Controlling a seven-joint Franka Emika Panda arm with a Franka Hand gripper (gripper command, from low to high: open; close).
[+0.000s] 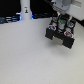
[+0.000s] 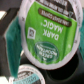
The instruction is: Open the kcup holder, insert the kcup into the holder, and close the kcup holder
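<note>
Kcup (image 2: 46, 37), a small white pod with round green foil top reading "Dark Magic", sits clamped in the gripper (image 1: 62, 23), between its fingers. Directly beneath the gripper stands the black box-shaped kcup holder (image 1: 60, 36) on the pale surface (image 1: 30, 57).

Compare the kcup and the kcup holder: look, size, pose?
Look: the kcup has a green and white printed foil top; the kcup holder is black. Size: the kcup is far smaller than the holder. Pose: wrist view shows the kcup tilted close to the camera, while the holder rests on the white table.
</note>
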